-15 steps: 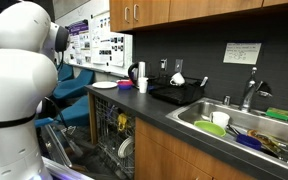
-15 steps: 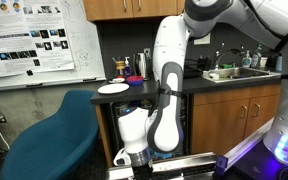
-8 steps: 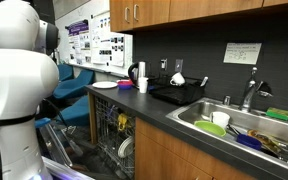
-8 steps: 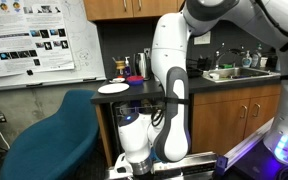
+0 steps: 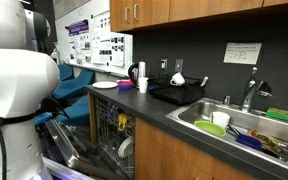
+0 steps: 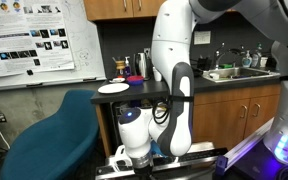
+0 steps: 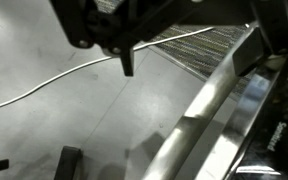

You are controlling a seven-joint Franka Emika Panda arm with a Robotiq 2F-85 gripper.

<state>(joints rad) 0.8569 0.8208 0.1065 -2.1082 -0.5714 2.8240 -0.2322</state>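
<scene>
My gripper (image 6: 136, 166) hangs low in front of the open dishwasher, just above its lowered door (image 6: 179, 160). In the wrist view the gripper (image 7: 189, 55) comes in from the top and is open, with nothing between the fingers. One dark finger (image 7: 127, 62) points at the grey floor. The shiny edge of the door (image 7: 199, 125) runs diagonally under the jaws. A white cable (image 7: 44, 85) lies on the floor, with striped carpet (image 7: 199, 42) beyond it. The dishwasher rack (image 5: 119, 135) holds plates.
A white plate (image 6: 113, 89) and a purple bowl (image 5: 142, 85) stand on the dark counter (image 5: 169, 110). The sink (image 5: 199, 108) is full of dishes. A blue chair (image 6: 54, 130) stands beside the dishwasher. The arm's white links (image 5: 14, 90) fill the near side.
The arm has shifted a little over the dishwasher door, its upper links swinging sideways. The gripper has stayed low and open.
</scene>
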